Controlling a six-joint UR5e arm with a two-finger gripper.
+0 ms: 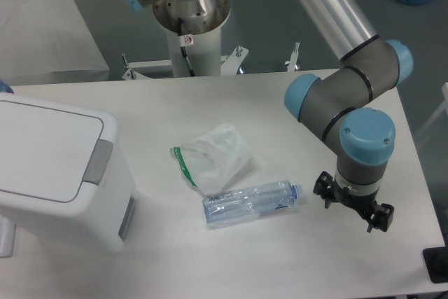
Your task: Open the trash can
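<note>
A: Gripper (pixel 354 208) first. State?

B: Open. Seen from above, black mounts sticking out from the wrist housing. Nothing visibly pinched. Parked at the near right of the table (pixel 210 103), pointing down, well apart from everything else.

A: Reason for sitting there?

B: Probably a start pose, kept off to the side. Task not begun, judging by the closed lid.

A: Moving outward?

B: Just left of the gripper, clear plastic bottle (pixel 250 202) lying on its side, cap end toward the gripper, blue-tinted label. Beyond it, slightly farther and left, translucent plastic bag (pixel 213 155) with green strip, crumpled flat, touching or nearly touching the bottle. Likely trash waiting for the bin, so lying loose mid-table between arm and bin.

A: Target?

B: Trash can (pixel 59 173) at far left of the scene, near edge, partly cut by the frame. Large, white, boxy, rounded corners. Flat white lid (pixel 42 148) down, flush. Grey rectangular tab (pixel 99 162) on the right rim, facing the gripper side. Probably the press or lift point. Small grey patch lower on the right wall too.

A: Path?

B: Long reach leftward over bottle and bag.
</note>
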